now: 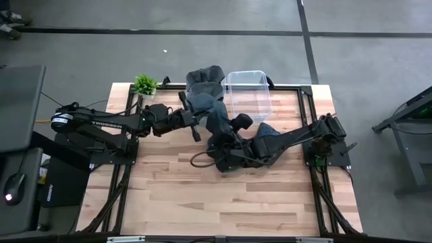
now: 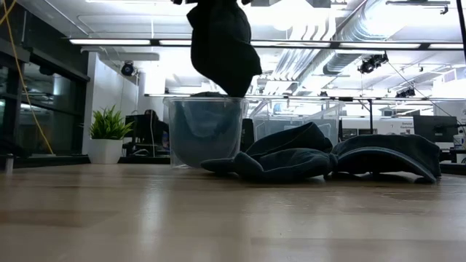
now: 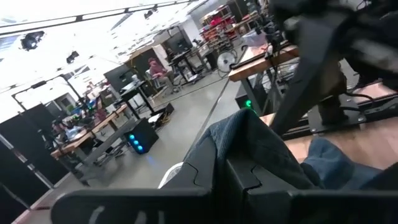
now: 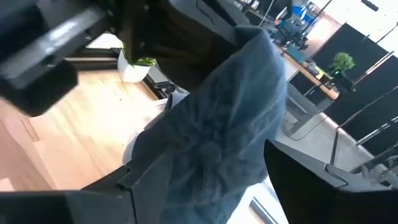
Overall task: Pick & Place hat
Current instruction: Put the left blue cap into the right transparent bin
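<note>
The wooden table (image 1: 202, 196) carries both dark arms, which meet near its middle. The left arm (image 1: 101, 121) reaches in from the left edge, the right arm (image 1: 297, 138) from the right. A clear bin (image 1: 248, 94) stands at the far edge, with dark cloth showing inside it in the low view. A heap of dark hats (image 2: 291, 156) lies on the table beside the bin, one with a brim (image 2: 393, 156) stretched out to the side. One hat (image 1: 219, 118) hangs in the air between the two grippers, near the bin's front-left corner; in the low view it dangles above the bin (image 2: 207, 131), its lower tip (image 2: 222, 58) just over the rim. The left gripper (image 1: 196, 121) is clamped tight on that hat, blue-grey cloth (image 3: 249, 143) bunched between its fingers. The right gripper (image 1: 226, 145) sits at the upper part of the hanging hat with fingers (image 4: 311, 180) spread wide on either side of the cloth (image 4: 217, 137), gripping nothing. A small potted plant (image 1: 145, 86) stands at the far-left corner of the table.
</note>
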`<action>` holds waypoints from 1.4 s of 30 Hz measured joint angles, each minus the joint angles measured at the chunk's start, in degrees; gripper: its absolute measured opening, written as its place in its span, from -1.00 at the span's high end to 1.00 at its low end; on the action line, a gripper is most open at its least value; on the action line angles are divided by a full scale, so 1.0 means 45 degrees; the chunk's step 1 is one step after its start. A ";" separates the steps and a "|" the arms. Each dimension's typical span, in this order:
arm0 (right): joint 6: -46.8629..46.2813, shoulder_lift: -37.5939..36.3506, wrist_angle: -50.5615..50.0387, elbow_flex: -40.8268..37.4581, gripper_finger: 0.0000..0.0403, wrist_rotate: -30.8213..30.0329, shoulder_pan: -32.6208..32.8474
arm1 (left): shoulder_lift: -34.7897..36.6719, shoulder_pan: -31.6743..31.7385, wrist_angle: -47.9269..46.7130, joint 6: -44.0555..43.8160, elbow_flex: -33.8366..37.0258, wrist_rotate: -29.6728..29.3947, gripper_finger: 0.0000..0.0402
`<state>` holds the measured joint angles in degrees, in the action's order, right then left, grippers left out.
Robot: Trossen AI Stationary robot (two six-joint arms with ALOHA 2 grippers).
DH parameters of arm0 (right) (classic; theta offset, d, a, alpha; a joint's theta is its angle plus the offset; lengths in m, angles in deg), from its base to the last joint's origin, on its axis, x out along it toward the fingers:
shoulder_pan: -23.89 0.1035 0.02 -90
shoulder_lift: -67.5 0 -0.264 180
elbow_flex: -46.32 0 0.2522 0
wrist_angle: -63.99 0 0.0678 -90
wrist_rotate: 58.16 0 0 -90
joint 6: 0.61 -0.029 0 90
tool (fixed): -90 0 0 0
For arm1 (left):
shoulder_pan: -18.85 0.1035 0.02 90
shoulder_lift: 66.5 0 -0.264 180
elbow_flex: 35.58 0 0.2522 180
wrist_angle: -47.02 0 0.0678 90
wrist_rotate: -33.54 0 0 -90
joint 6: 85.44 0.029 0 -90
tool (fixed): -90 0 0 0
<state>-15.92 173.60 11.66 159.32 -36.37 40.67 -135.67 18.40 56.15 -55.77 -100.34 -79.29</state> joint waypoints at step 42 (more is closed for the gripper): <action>0.2604 -0.0685 0.0848 -0.0986 0.96 -0.1942 0.0237 | 0.0000 0.0010 -0.0767 -0.0461 0.0000 0.0296 1.00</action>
<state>-4.20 170.52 15.48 154.88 -45.11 41.74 -135.67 18.45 52.70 -57.85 -100.34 -77.96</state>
